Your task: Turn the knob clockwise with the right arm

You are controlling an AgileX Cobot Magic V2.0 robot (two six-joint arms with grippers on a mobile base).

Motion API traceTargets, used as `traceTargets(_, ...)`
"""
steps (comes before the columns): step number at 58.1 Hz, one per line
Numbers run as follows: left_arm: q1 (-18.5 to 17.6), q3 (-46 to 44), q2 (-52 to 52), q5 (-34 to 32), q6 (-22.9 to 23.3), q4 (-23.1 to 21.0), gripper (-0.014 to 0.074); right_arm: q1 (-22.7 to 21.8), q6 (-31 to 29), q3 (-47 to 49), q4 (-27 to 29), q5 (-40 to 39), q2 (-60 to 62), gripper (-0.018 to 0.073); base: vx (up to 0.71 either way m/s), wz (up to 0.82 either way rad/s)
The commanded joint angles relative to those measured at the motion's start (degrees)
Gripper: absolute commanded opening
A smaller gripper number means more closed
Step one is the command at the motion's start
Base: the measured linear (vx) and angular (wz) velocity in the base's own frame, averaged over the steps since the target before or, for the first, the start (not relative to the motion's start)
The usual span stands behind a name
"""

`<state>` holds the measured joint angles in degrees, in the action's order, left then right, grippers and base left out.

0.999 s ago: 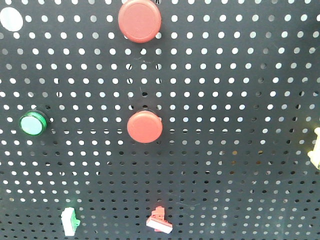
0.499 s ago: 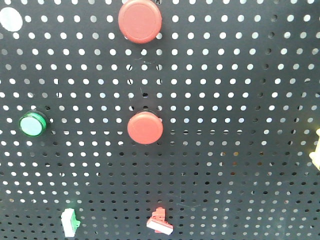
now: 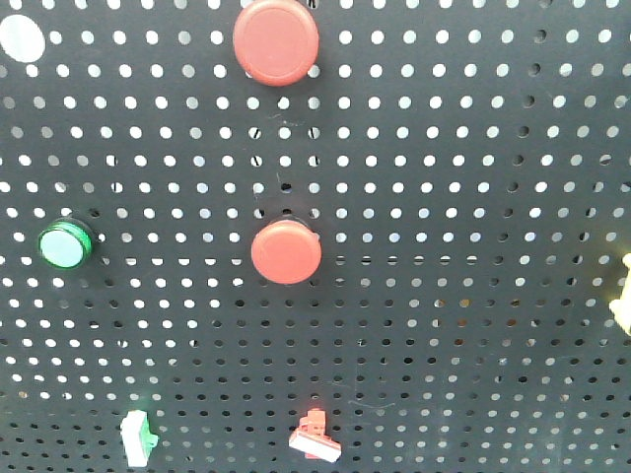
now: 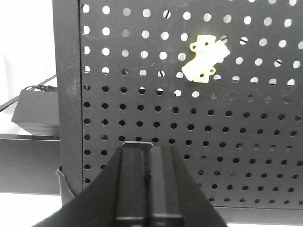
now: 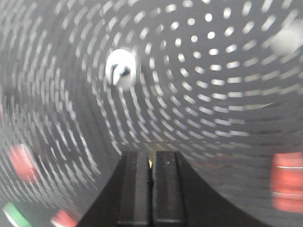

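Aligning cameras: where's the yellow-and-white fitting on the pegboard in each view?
Front: the yellow-and-white fitting is cut off by the right edge, a little below mid-height.
Left wrist: upper middle-right, tilted.
Right wrist: heavily motion-blurred; I cannot pick it out.
Shared landmark: the black pegboard, which is in the background in all three views.

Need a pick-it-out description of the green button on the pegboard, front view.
Start at the black pegboard filling the front view, then find the red round button near its centre. Move left along the same row to the panel's left edge: the green button sits there. It is the only green-rimmed round one, with a pale face, and is smaller than both red buttons.
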<state>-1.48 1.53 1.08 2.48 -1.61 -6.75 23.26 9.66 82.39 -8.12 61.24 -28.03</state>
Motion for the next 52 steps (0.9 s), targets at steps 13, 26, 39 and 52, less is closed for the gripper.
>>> traceTargets(13, 0.11, 0.75, -0.01, -4.71, 0.34, -0.48, -0.0006, 0.01, -4.30, -29.92, -5.85, -30.30, 9.08, -0.0009, 0.00, 0.00)
traceTargets(26, 0.11, 0.75, -0.01, -4.71, 0.34, -0.48, -0.0006, 0.01, -4.30, -47.01, -5.80, -46.61, 9.08, -0.0009, 0.00, 0.00)
traceTargets(39, 0.11, 0.75, -0.01, -4.71, 0.34, -0.48, -0.0006, 0.01, -4.30, -57.99, -5.80, -46.56, 9.08, -0.0009, 0.00, 0.00)
traceTargets(52, 0.11, 0.75, -0.01, -4.71, 0.34, -0.48, -0.0006, -0.43, -4.30, -67.42, -5.37, -47.41, 10.01, -0.0009, 0.00, 0.00)
